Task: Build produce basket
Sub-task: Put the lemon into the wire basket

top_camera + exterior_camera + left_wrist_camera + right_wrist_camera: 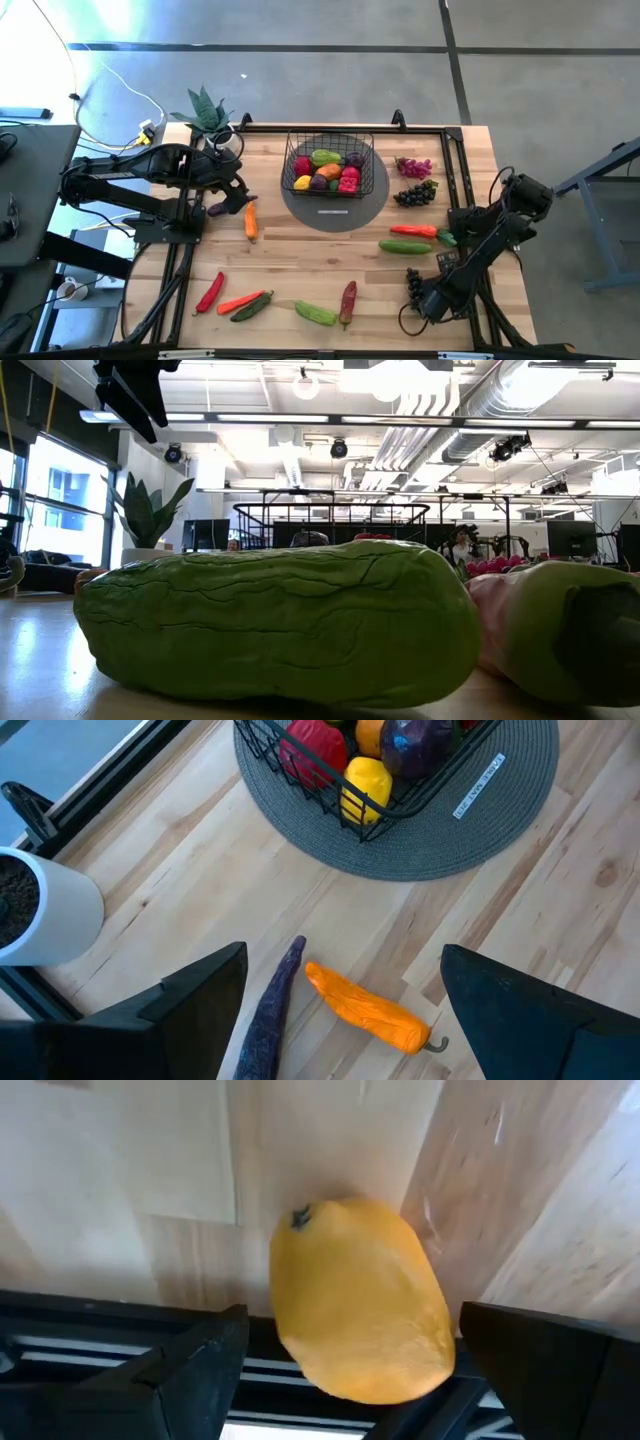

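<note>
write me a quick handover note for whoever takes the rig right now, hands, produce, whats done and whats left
Left hand: open, above the purple chilli and orange pepper at the table's left, near the white plant pot.
Right hand: open, at the near right table edge, a lemon between its fingers, not clamped.
Done: the basket on the grey mat holds several pieces.
Left: grapes, cucumber, and the peppers and chillies along the near edge.

Wood table point(300, 275) w/ mat point(335, 212), produce point(316, 313)
</note>
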### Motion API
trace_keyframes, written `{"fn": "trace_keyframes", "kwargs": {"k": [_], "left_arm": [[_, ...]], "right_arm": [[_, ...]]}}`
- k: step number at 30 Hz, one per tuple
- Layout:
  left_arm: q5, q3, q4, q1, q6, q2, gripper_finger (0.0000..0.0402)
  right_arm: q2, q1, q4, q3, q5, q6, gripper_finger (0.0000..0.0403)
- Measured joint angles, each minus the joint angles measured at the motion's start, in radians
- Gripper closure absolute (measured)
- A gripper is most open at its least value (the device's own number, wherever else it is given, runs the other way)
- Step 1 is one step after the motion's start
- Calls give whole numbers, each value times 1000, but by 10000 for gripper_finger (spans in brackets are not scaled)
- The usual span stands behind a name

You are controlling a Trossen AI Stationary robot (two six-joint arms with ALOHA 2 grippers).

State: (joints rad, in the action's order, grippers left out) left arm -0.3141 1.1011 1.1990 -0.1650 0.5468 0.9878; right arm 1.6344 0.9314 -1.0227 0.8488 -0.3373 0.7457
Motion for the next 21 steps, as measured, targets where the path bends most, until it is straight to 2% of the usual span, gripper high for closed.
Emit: {"fn": "trace_keyframes", "kwargs": {"k": [4,14,21], "left_arm": [[0,0,0,0,0,0,78],[0,0,0,0,0,0,78],[0,0,0,0,0,0,78]], "right_arm": [[0,0,21,-16,-22,26,85],[0,-2,60,-15,-42,41,222],[0,-1,40,44,-68,53,229]]}}
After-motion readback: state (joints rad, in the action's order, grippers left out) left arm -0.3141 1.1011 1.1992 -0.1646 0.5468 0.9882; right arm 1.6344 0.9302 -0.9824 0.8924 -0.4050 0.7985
